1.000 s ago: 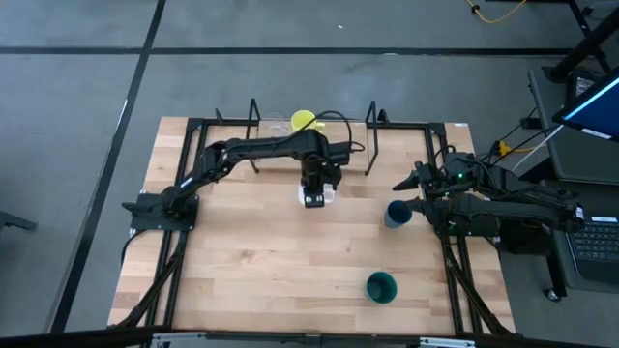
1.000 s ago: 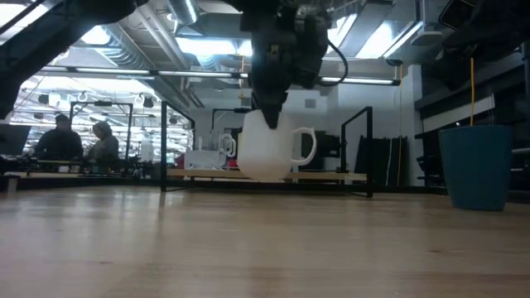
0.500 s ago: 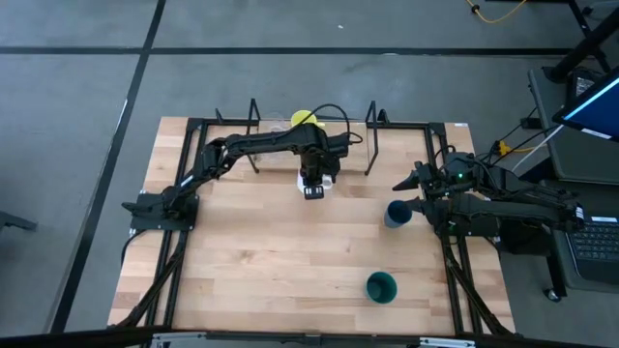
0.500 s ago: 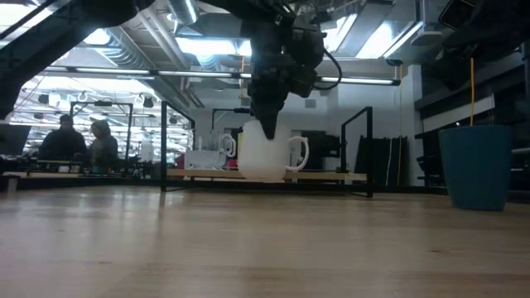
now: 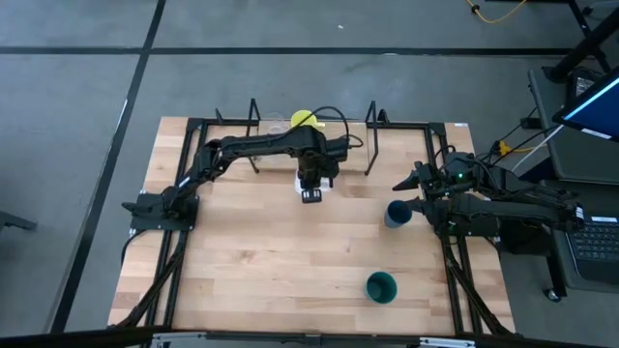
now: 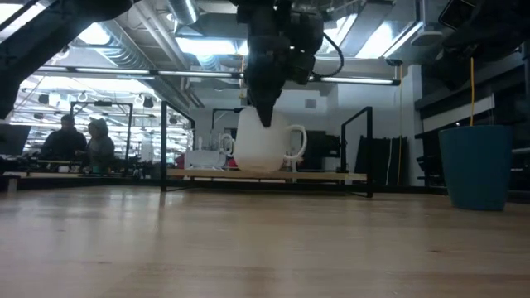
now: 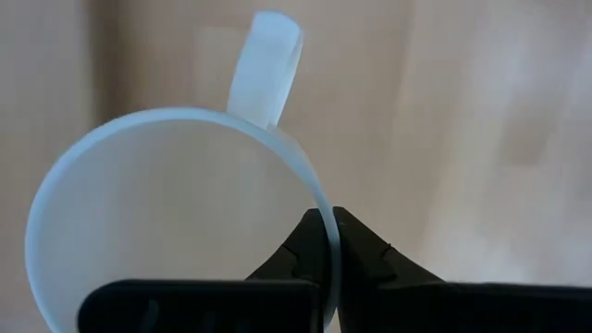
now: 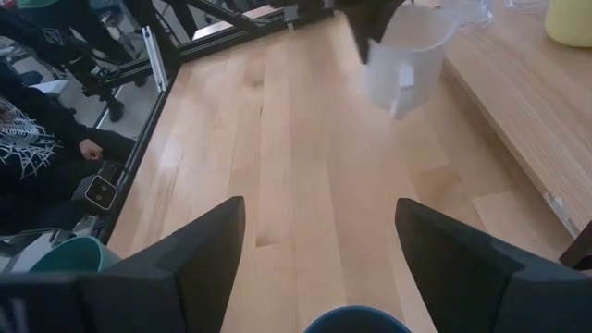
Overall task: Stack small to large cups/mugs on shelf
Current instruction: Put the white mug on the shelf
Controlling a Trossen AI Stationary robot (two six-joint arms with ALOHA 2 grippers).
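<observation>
The left gripper (image 5: 311, 189) stood pinched on the rim of the white mug (image 6: 263, 147), its two fingers (image 7: 314, 242) closed on either side of the thin wall, and it held the mug just in front of the shelf (image 6: 273, 175), lifted clear of the tabletop (image 5: 290, 261) with its base about level with the shelf board. The mug's inside looked bare in the left wrist view, and its handle pointed away from the fingers. On the shelf itself, behind the held mug, sat the yellow mug (image 5: 306, 120) with a clear glass cup (image 5: 279, 123) just beside it on the left; what either held could not be told. To the right of the shelf and nearer the table's front stood the dark blue cup (image 5: 397, 214), upright, its inside not visible. Just beside it the right gripper (image 8: 319, 254) hung high at the table's right edge, jaws spread wide and holding nothing, the blue cup's rim showing between them. Well in front of the shelf, toward the right, the dark green cup (image 5: 381, 286) stood upright and looked empty. Compared with a second earlier, the left gripper had carried the white mug up and closer to the shelf; the other cups and the right arm had not shifted.
</observation>
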